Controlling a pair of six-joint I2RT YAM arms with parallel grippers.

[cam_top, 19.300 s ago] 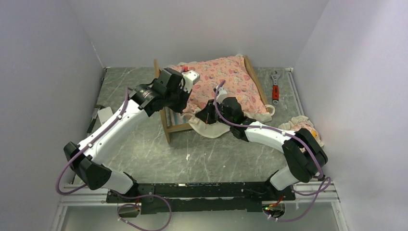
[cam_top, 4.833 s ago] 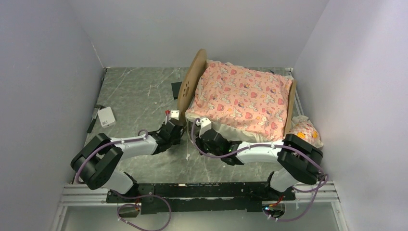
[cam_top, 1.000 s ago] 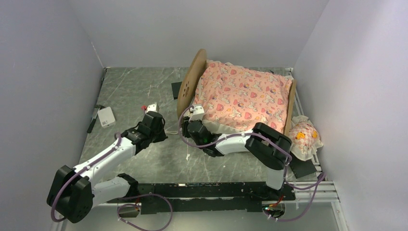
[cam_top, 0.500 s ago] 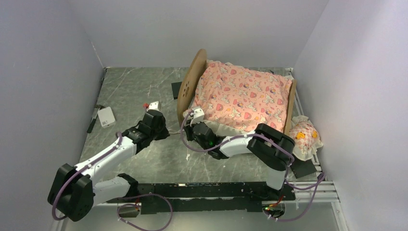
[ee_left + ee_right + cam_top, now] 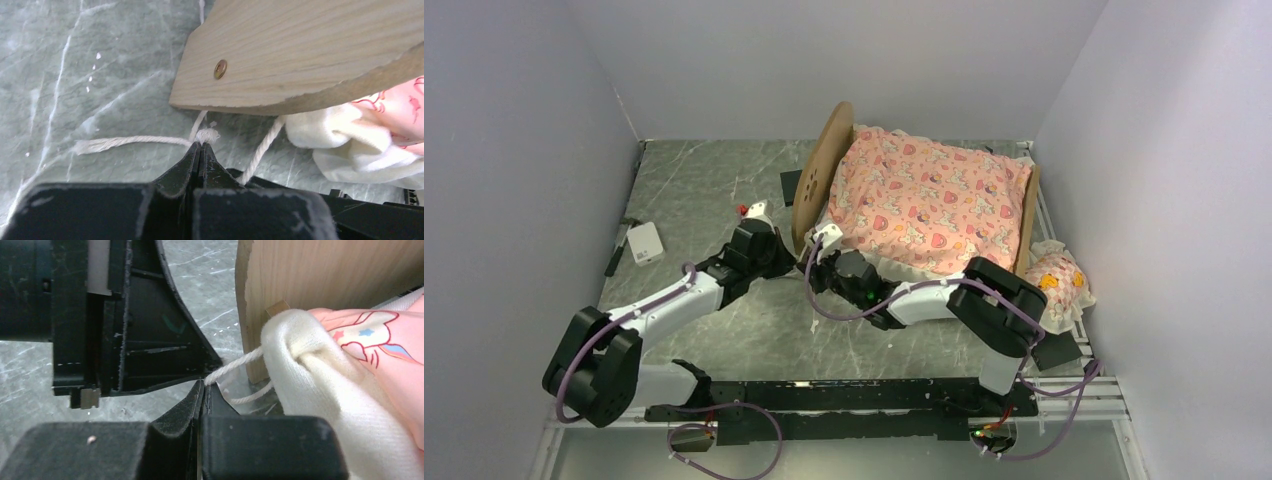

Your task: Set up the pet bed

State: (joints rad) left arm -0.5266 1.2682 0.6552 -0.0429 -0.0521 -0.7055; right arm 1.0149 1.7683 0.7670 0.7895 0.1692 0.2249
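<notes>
The pet bed [image 5: 824, 170] stands at the back centre, its rounded wooden headboard [image 5: 300, 50] on the left. A pink cartoon-print mattress [image 5: 934, 200] lies in it, its white ruffle [image 5: 310, 365] hanging at the near left corner. Two white cords come out by that corner. My left gripper [image 5: 201, 145] is shut on the knotted end of one cord [image 5: 206, 135]. My right gripper [image 5: 202, 385] is shut on the other cord [image 5: 232, 367], which runs from the ruffle. In the top view the two grippers [image 5: 792, 262] [image 5: 812, 265] meet tip to tip below the headboard's foot.
A small frilled pillow [image 5: 1056, 285] lies by the right wall, with a black block [image 5: 1054, 350] just in front of it. A white box [image 5: 645, 242] and a dark tool [image 5: 616, 255] lie near the left wall. A black flat piece [image 5: 790, 186] sits behind the headboard.
The left gripper has moved right, up to the headboard's foot. The right gripper has shifted slightly left and closed on the cord. The bed has not moved.
</notes>
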